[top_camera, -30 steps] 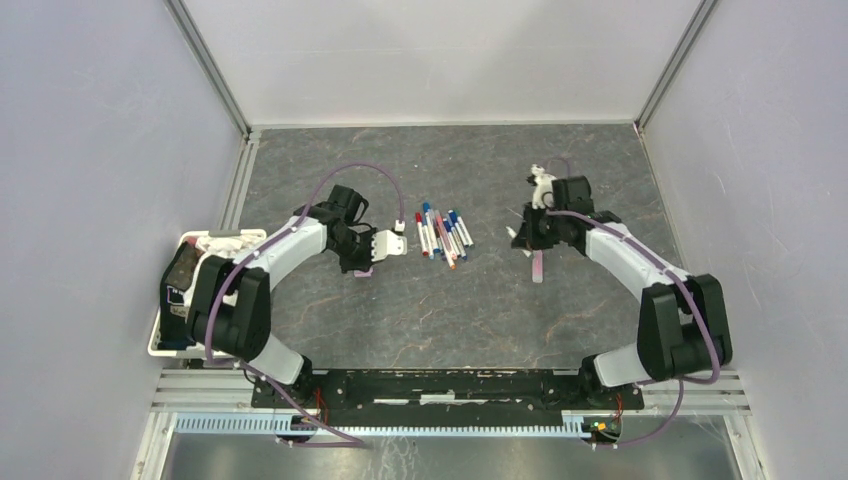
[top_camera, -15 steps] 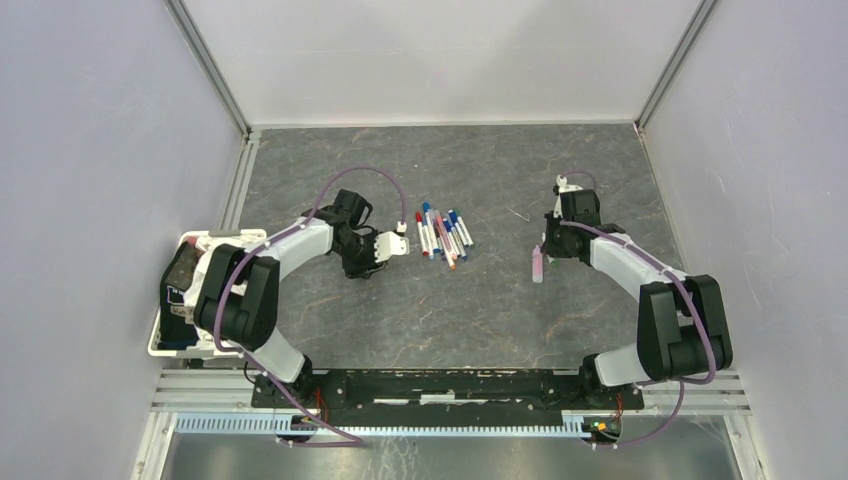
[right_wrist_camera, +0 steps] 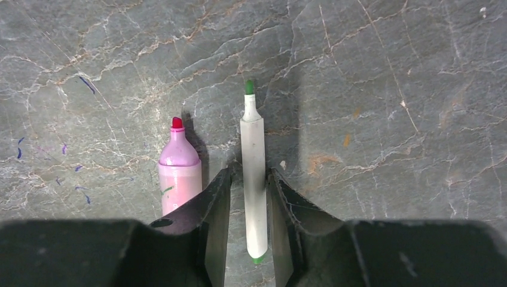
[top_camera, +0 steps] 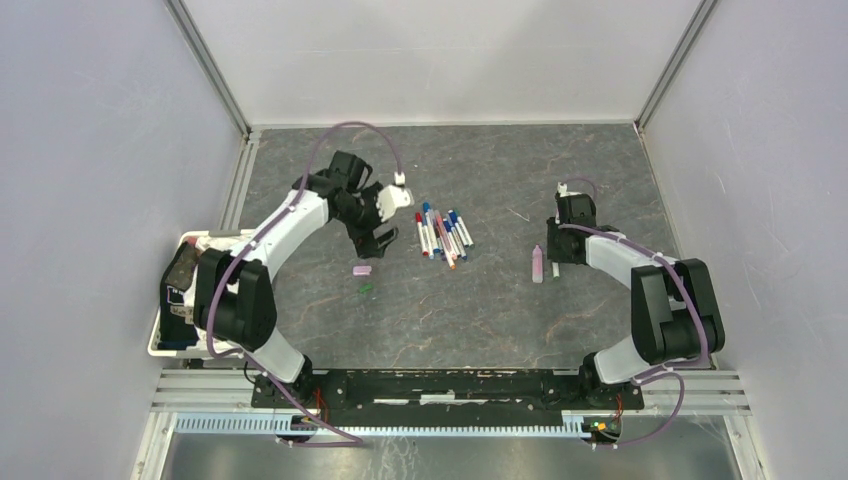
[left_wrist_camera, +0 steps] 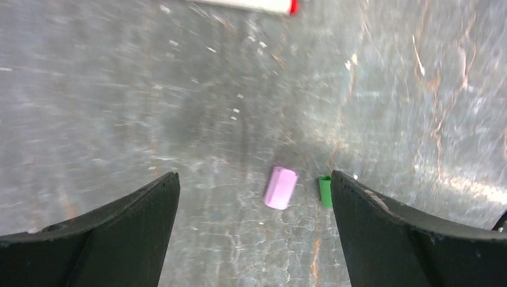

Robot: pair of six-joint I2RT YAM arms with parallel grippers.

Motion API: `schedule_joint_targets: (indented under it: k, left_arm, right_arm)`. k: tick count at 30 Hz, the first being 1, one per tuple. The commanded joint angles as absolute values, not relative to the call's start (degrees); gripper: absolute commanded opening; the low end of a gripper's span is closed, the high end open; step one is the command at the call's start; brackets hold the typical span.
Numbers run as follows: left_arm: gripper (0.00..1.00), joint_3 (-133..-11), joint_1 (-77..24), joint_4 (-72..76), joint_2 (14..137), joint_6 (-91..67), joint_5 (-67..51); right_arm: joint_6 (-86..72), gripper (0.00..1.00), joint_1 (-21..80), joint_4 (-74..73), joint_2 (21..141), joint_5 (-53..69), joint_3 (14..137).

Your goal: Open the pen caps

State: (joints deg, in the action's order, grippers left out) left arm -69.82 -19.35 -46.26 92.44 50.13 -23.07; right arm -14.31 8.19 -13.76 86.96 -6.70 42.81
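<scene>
Since the right gripper (right_wrist_camera: pixel 251 173) sits with jaws barely apart around the green pen (right_wrist_camera: pixel 253 149) on the table (right_wrist_camera: pixel 388 89), yanking away could drag it into the pink pen (right_wrist_camera: pixel 178 173) just beside it, while the left gripper (left_wrist_camera: pixel 254 176) hangs spread wide over the loose pink cap (left_wrist_camera: pixel 281 188) and green cap (left_wrist_camera: pixel 324 191).

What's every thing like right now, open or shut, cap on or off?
Green pen: cap off, lying flat.
Pink marker: cap off, lying flat.
Pink cap: off, lying loose.
Green cap: off, beside the pink cap.
Other pens: bunched, flat.
Left gripper: wide open, empty.
Right gripper: slightly open around the green pen.
</scene>
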Motion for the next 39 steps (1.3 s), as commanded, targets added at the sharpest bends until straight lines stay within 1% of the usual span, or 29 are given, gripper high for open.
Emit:
schedule_joint_targets:
  k: [1,4,9,14,18,21,23,26,31,36,39]
  left_arm:
    - [1.00,-78.7,-19.1,-51.3,92.4,38.8,-23.5]
    - [1.00,-81.2,-18.8,-51.4,92.0,35.4,-21.1]
    - [1.00,-81.1,-17.9,-47.5,88.6,31.5,-18.1]
    - [1.00,-81.1,-17.3,-42.4,86.7,25.5,-8.6]
    - [1.00,-81.7,-16.2,-43.9,87.6,25.1,-8.1]
    - [1.00,-81.4,-15.7,-45.2,88.5,25.2,-8.9]
    - [1.00,-80.8,-15.3,-45.3,88.4,25.2,-9.4]
    - [1.00,-79.9,-15.2,-46.6,88.0,25.9,-10.9]
    - [1.00,-78.6,-15.2,-47.8,86.1,26.6,-13.7]
    - [1.00,-78.5,-15.2,-49.5,85.0,26.7,-15.3]
    - [1.00,-78.7,-15.2,-50.8,84.8,26.9,-16.3]
  right_arm:
    - [-15.3,0.35,8.1,-13.3,86.3,-7.9,42.9]
    - [-15.8,0.36,8.2,-13.4,84.7,-7.6,42.9]
    - [-16.3,0.38,8.4,-14.4,82.8,-6.4,44.3]
    - [-16.5,0.47,9.9,-15.2,80.5,-6.7,47.4]
    - [-16.0,0.57,13.8,-17.6,81.7,-8.8,52.7]
    - [-15.4,0.62,17.4,-17.9,84.0,-8.5,56.5]
    - [-14.6,0.63,19.9,-17.5,86.2,-6.5,58.8]
    - [-13.2,0.62,23.6,-16.6,90.8,-2.9,62.7]
    - [-12.6,0.57,27.3,-15.5,99.0,1.6,68.1]
    - [-12.4,0.51,29.1,-15.7,106.5,2.3,73.0]
    - [-12.3,0.49,29.8,-15.3,108.7,2.0,74.3]
